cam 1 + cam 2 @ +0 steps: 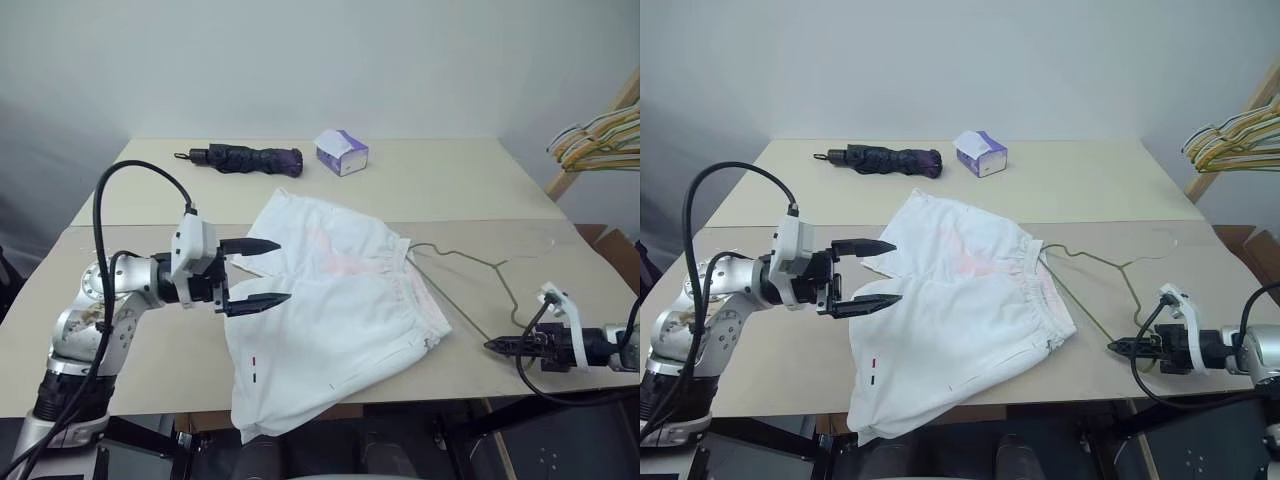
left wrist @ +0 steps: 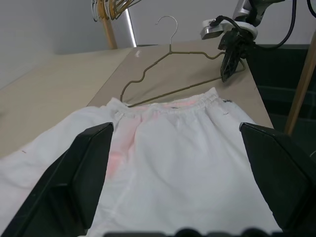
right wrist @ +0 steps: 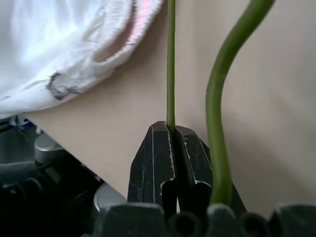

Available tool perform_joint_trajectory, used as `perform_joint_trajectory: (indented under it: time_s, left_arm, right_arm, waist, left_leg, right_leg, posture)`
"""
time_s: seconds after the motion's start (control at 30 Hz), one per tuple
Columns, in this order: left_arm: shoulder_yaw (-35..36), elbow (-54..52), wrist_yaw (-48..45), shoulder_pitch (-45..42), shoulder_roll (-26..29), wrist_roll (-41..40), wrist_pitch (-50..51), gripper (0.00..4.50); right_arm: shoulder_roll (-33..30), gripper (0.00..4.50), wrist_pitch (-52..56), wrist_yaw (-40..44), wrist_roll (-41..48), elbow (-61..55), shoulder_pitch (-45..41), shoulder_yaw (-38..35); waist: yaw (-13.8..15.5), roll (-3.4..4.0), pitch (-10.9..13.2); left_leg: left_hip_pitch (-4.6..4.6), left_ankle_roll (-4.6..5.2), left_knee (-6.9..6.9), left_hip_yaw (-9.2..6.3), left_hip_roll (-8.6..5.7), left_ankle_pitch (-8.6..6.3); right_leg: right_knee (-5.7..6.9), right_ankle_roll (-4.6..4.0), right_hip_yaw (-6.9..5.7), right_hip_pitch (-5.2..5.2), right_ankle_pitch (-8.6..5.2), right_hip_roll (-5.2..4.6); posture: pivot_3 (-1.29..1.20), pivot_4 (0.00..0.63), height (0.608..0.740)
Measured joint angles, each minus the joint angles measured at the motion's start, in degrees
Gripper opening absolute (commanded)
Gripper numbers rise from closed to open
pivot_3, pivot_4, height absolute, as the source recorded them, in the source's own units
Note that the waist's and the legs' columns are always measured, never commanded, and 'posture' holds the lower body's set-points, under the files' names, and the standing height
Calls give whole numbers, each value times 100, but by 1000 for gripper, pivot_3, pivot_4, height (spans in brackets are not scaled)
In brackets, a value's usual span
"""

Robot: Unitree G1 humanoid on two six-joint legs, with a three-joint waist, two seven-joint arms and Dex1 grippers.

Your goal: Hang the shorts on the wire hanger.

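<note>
Shorts lie spread flat on the tan table, white cloth with a faint pink smudge near the middle, gathered waistband turned toward the robot's right, one leg hanging a little over the near table edge. Small dark dash marks sit near that hem.

Wire hanger lies flat on the table just right of the waistband, thin olive-green wire; its left corner touches or slips under the waistband, hard to tell which. Hook end points toward the far right of the table.

Left gripper hovers over the left leg of the shorts, pointing across toward the right, both black fingers spread wide with nothing between them. From the left wrist view the cloth runs out ahead between the two fingers, hanger beyond it.

Right gripper sits low at the near right table edge, by the hanger's near corner. Right wrist view has its fingers pressed together on a straight run of the green wire, which rises from the seam between the tips; a second, curved run of wire passes just beside them.

Far side of table: folded dark umbrella and a small white-and-purple tissue box, well apart from the shorts. Bunch of coloured hangers on a wooden rack at far right.
</note>
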Motion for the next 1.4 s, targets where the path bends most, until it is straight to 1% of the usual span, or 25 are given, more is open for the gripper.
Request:
perform_joint_trajectory:
  time_s: [0.1, 0.23, 0.43, 0.5, 0.67, 0.7, 0.83, 1.0, 1.1, 1.13, 1.27, 1.3, 1.4]
  left_arm:
    - [3, -10, -13, 14, 22, -7, 5, 4414]
    - [13, -21, -32, 28, 89, -7, 9, 4414]
    - [19, -30, -27, 29, 129, -9, 15, 4414]
    - [42, -40, -22, 43, 149, -9, 15, 4414]
    - [64, -82, 15, 40, 157, -10, 19, 4414]
    - [65, -83, 20, 37, 157, -10, 22, 4414]
    - [143, -91, 39, 44, 187, -18, 53, 4414]
    - [191, -214, 80, 112, 197, -21, 64, 4414]
    - [194, -233, 98, 109, 200, -49, 116, 4414]
    - [194, -232, 108, 107, 202, -62, 164, 4414]
    - [194, -231, 135, 107, 204, -64, 177, 4414]
    - [194, -231, 137, 107, 204, -64, 178, 4414]
    - [192, -231, 141, 101, 202, -64, 178, 4414]
  right_arm:
    - [3, 0, -141, 130, -144, 175, -239, 222]
    - [166, 0, -453, 222, -549, 761, -798, 630]
    - [187, 0, -875, 840, -923, 1169, -1239, 1121]
    - [240, 0, -1022, 924, -1124, 1447, -1488, 1298]
    - [722, 0, -1273, 966, -1514, 2179, -2166, 1516]
    - [747, 0, -1297, 1026, -1556, 2244, -2222, 1530]
    - [647, 0, -1367, 1172, -1567, 2249, -2297, 1754]
    - [879, 0, -1381, 1172, -1775, 2647, -2571, 1791]
    - [742, 0, -1380, 1180, -1521, 2464, -2539, 2021]
    - [612, 0, -1379, 1181, -1345, 2373, -2523, 2135]
    - [361, 0, -1397, 1183, -952, 2201, -2532, 2456]
    - [316, 0, -1398, 1184, -817, 2137, -2542, 2585]
    - [116, 0, -1408, 1186, -468, 1975, -2641, 2956]
  waist:
    - [6, 0, 0]
    - [4, 1, 0]
    - [59, 3, 2]
    - [58, 3, 2]
    - [44, 4, 3]
    - [63, 7, 6]
    - [134, 9, 15]
    - [116, 12, 18]
    - [113, 24, 35]
    - [118, 31, 45]
    - [129, 35, 52]
    - [128, 36, 53]
    - [107, 46, 58]
  left_leg:
    - [0, 0, 0, 1, 0, 0]
    - [0, 0, 0, 1, 0, 0]
    - [-2, 0, -1, 0, 0, 0]
    - [-1, 0, -1, 1, 0, 0]
    - [-1, 0, -2, 1, 0, 0]
    - [-3, 0, -2, 0, -1, 0]
    - [-7, 0, -2, -5, -1, -1]
    - [-4, 0, -2, -4, 1, -1]
    - [-5, 1, -3, -5, 0, -1]
    - [-7, 1, -3, -5, -1, -1]
    - [-6, 1, -3, -7, 0, -1]
    - [-6, 1, -3, -6, 0, -1]
    - [-6, 1, -3, -5, 0, -1]
  right_leg:
    - [0, 0, 0, -1, 0, 0]
    - [0, -1, 0, -3, 0, 0]
    - [1, -2, -2, -5, 1, 0]
    - [1, -2, -2, -4, 1, 0]
    - [3, -17, -2, -6, 10, 1]
    - [2, -33, -2, -6, 20, 0]
    - [2, -36, -8, -7, 20, 0]
    - [3, -37, -8, -7, 19, 1]
    - [3, -38, -7, -7, 19, 0]
    - [3, -38, -7, -8, 19, -1]
    - [3, -38, -8, -8, 18, 1]
    - [3, -37, -8, -8, 17, 1]
    - [3, -36, -7, -10, 17, 0]
  posture:
    - [65, 48, 740]
    - [77, 43, 740]
    - [91, 42, 740]
    - [95, 44, 740]
    - [115, 51, 740]
    - [117, 53, 740]
    - [116, 62, 740]
    - [121, 71, 740]
    - [118, 72, 740]
    - [118, 72, 740]
    - [119, 69, 740]
    - [120, 61, 740]
    - [120, 61, 740]
